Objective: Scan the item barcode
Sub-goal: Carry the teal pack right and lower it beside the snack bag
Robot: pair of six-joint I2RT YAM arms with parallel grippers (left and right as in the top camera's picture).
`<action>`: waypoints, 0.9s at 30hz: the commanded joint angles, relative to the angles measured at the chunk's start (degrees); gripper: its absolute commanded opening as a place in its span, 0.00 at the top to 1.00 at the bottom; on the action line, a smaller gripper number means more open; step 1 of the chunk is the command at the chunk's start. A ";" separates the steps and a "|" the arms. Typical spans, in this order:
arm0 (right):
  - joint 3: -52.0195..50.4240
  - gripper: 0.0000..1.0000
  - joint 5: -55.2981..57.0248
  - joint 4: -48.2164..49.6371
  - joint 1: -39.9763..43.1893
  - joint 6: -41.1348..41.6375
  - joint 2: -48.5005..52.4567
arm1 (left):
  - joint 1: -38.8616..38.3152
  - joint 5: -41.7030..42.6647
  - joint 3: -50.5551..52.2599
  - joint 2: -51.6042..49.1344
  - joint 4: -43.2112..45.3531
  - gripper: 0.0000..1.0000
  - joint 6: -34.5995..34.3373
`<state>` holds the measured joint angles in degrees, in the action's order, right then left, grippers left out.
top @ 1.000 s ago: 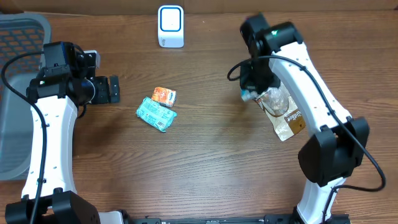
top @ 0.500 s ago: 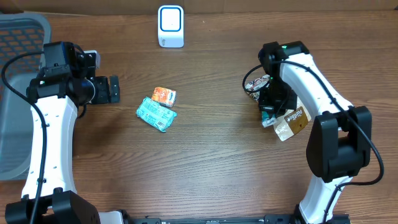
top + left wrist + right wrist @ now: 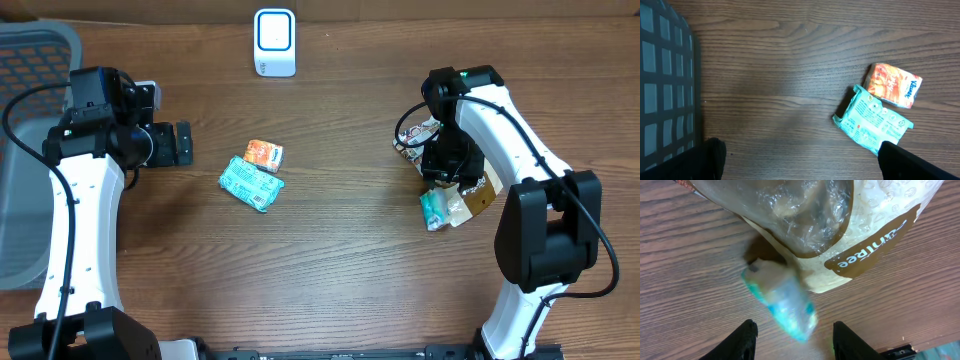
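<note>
A small teal-and-white packet [image 3: 433, 210] lies on the table against the brown-and-white pouch [image 3: 472, 196]. In the right wrist view the packet [image 3: 785, 302] is blurred and sits just beyond my right gripper [image 3: 797, 342], whose fingers stand apart and touch nothing. From overhead my right gripper [image 3: 447, 166] hangs over the pouch and a clear plastic bag [image 3: 790, 210]. The white scanner [image 3: 274, 42] stands at the back centre. My left gripper [image 3: 183, 144] is open and empty at the left; in its wrist view the left gripper [image 3: 805, 165] is near a teal packet [image 3: 872, 122].
An orange tissue pack [image 3: 264, 153] and the teal packet [image 3: 251, 183] lie mid-table. A colourful wrapped item [image 3: 415, 135] sits beside the right arm. A grey mesh basket [image 3: 25, 150] stands at the left edge.
My right arm shifted slightly and lowered over the pouch at the right. Its jaws opened and the teal-and-white packet dropped onto the table beside the pouch. The left arm stayed still.
</note>
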<state>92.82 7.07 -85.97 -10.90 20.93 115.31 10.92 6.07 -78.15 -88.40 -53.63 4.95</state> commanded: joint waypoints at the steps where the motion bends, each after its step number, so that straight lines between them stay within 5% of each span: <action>1: -0.15 0.58 1.05 0.35 0.07 0.07 -0.11 | -0.07 0.85 -0.42 0.00 0.07 0.00 1.46; 3: 0.35 0.68 1.07 0.37 0.04 0.07 -0.11 | -0.07 0.85 -0.42 0.00 0.07 0.00 1.46; 7: 3.58 0.71 1.05 0.00 0.04 0.07 -0.24 | -0.07 0.85 -0.42 0.00 0.07 0.01 1.46; 16: 16.57 0.52 0.92 -4.92 -0.02 -0.37 -1.62 | -0.07 0.85 -0.42 0.00 0.07 0.00 1.46; 27: 21.64 0.44 -6.62 -4.63 -0.39 -1.64 -2.38 | -0.07 0.85 -0.42 0.00 0.07 0.00 1.46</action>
<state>112.92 3.40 -91.22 -10.98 19.64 115.18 10.92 6.07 -78.15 -88.40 -53.63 4.95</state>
